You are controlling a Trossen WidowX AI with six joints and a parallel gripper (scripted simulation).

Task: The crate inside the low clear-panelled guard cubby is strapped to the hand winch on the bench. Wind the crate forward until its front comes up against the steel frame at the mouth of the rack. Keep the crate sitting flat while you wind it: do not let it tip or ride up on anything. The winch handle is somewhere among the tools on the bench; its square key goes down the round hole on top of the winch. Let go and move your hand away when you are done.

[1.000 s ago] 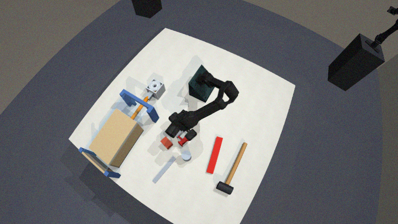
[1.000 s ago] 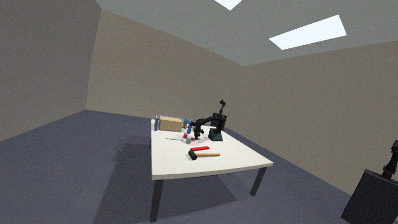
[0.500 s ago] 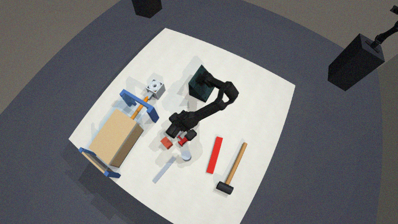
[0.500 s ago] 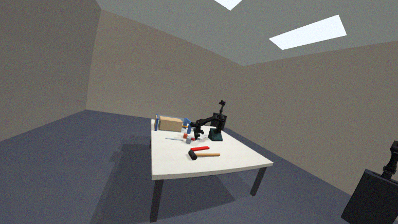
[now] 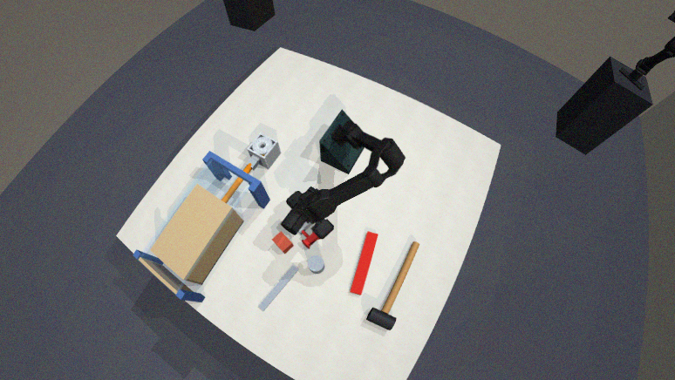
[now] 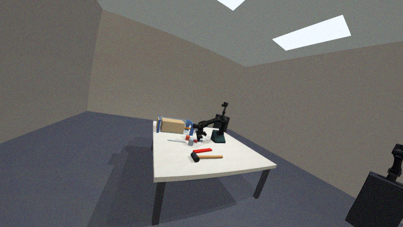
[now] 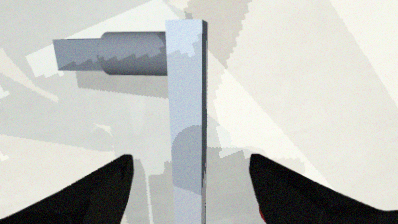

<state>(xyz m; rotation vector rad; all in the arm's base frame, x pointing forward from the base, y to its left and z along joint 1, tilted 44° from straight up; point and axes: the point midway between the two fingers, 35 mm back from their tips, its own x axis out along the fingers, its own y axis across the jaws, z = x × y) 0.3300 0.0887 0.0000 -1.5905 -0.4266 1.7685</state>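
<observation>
The tan crate [image 5: 195, 231] [image 6: 172, 125] sits flat inside the clear-panelled cubby, its front apart from the blue frame [image 5: 235, 170] at the mouth. An orange strap [image 5: 237, 183] runs from it to the grey winch [image 5: 271, 154], whose round top hole is empty. The winch handle [image 7: 186, 95] lies on the bench: a grey bar with a round shank and square key pointing left in the wrist view. My gripper [image 7: 192, 162] [image 6: 199, 139] is partly open, with the bar between its fingers and gaps on both sides. In the top view the arm hides the handle.
Near the gripper are a red block [image 5: 282, 242], a red spool-like piece [image 5: 310, 239], a grey cylinder [image 5: 316, 264] [image 6: 190, 141] and a thin grey strip [image 5: 278, 288]. A red bar [image 5: 364, 263] [image 6: 202, 150] and a mallet [image 5: 400, 278] [image 6: 210, 156] lie farther off.
</observation>
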